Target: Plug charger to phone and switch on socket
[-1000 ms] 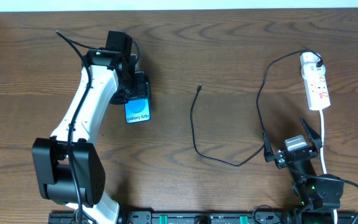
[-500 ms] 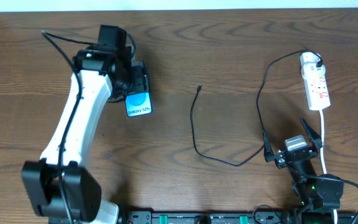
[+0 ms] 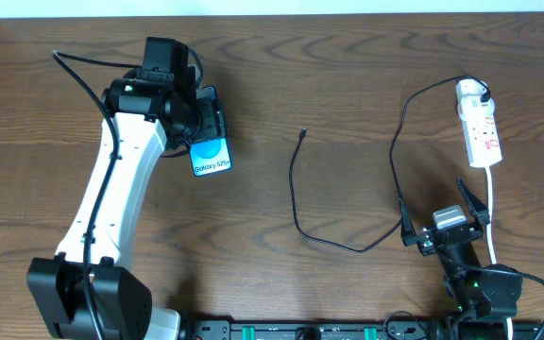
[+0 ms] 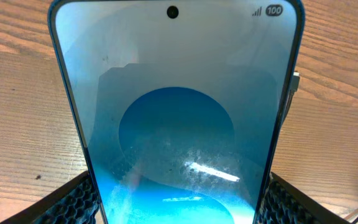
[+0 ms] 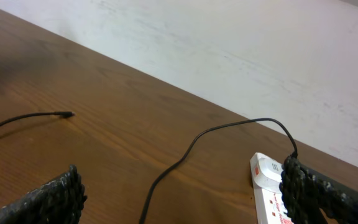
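Observation:
My left gripper [image 3: 200, 121] is shut on the phone [image 3: 211, 155] at the table's far left, and the phone's blue "Galaxy" screen faces up. In the left wrist view the phone [image 4: 176, 118] fills the frame, with a black finger [image 4: 73, 202] pressed against each long edge. The charger [image 3: 296, 212] is a thin black cable lying mid-table with its connector tip [image 3: 303, 133] free. Its plug [image 3: 481, 92] sits in the white socket [image 3: 480, 127] at the far right. My right gripper [image 3: 439, 203] stands open and empty just below the socket [image 5: 267, 186], apart from the charger cable [image 5: 188, 146].
The socket's white cord [image 3: 492, 212] runs down past my right arm toward the front edge. A pale wall [image 5: 241, 50] rises beyond the table's far edge. Bare brown wood lies between the phone and the charger tip [image 5: 67, 114].
My left arm has risen a little, carrying the phone slightly toward the far edge and tilting it. The right arm, charger and socket have not moved.

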Controlling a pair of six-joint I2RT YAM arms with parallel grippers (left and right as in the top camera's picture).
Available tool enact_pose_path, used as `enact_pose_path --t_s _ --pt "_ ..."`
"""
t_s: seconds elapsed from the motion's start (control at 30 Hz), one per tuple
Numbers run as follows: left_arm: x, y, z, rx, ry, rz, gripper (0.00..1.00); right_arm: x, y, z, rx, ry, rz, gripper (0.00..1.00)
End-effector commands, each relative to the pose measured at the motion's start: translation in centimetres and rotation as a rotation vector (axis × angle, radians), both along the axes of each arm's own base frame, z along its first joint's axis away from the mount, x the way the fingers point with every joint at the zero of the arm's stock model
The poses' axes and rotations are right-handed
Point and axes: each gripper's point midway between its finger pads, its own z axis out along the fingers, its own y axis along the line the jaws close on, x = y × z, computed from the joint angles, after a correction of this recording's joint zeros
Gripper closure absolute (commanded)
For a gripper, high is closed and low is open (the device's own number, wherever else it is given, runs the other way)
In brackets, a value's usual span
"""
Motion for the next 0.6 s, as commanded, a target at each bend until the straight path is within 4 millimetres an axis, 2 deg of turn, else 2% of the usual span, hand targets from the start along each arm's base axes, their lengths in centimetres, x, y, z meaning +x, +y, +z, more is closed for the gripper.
enact_pose_path --t_s 0.0,0.57 --pt "0.43 -0.2 2.13 -0.034 -0.047 0.039 0.3 -0.06 0.21 -0.07 0.007 0.003 0.009 0.01" --pt "0.27 -0.2 2.07 -0.09 -0.01 0.19 0.3 -0.06 0.21 -0.07 0.007 0.003 0.009 0.01"
